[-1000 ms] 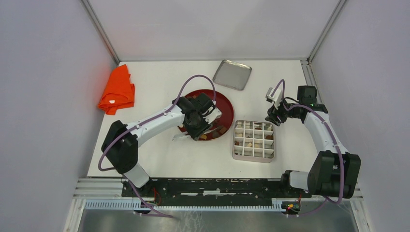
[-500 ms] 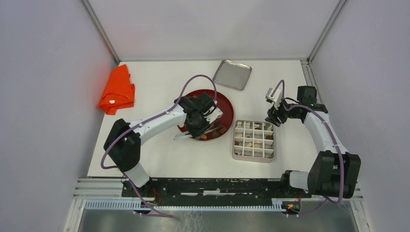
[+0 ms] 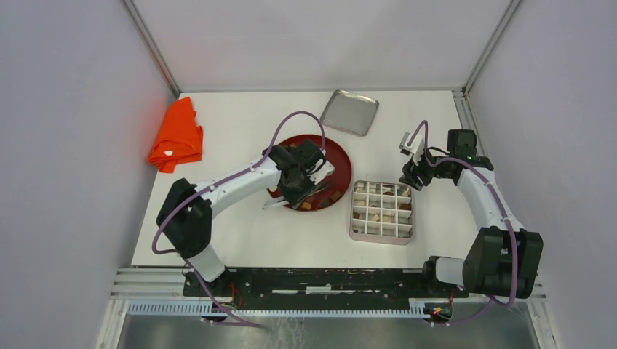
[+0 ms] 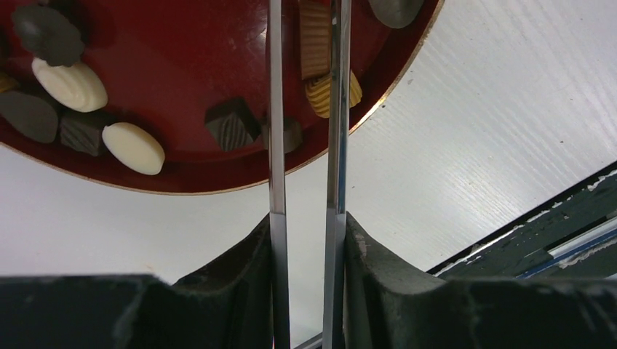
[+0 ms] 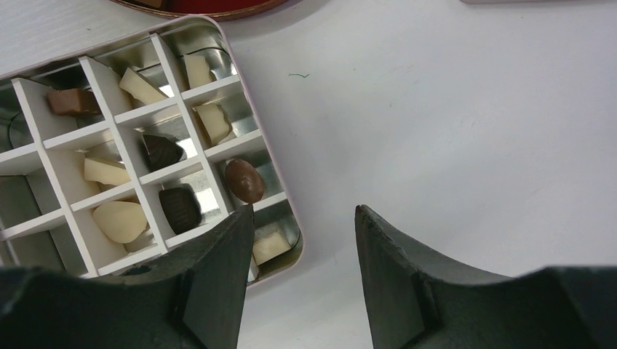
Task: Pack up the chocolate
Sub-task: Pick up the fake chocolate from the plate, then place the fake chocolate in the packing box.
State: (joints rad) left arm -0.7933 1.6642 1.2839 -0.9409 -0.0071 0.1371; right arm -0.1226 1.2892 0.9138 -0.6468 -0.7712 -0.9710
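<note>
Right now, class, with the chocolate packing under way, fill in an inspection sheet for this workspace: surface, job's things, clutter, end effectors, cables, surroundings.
Surface: white table; one tiny mark near the tin.
Job's things: chocolate pieces loose on the red plate; divided tin partly filled, some cells empty.
Clutter: orange cloth at far left; metal lid behind the plate.
End effectors: left end effector over the plate's rim, thin blades narrowly apart passing above a tan piece, grip not confirmed; right end effector open, empty, above bare table beside the tin.
Cables: purple cables arch above the left arm and run along the right arm.
Surroundings: pale walls, metal frame; nothing else seen.
</note>
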